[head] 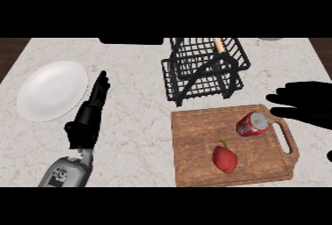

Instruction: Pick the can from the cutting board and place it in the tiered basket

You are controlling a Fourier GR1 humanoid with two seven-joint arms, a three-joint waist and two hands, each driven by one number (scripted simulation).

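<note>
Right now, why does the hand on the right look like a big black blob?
In the head view the right hand is close to the camera, so it shows large, all dark and cut off by the right edge; the can beside it shows a pale shine on its top, while the left hand looks slimmer.

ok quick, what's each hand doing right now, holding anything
Left hand: open, fingers straight, holding nothing.
Right hand: open beside the can, holding nothing.
</note>
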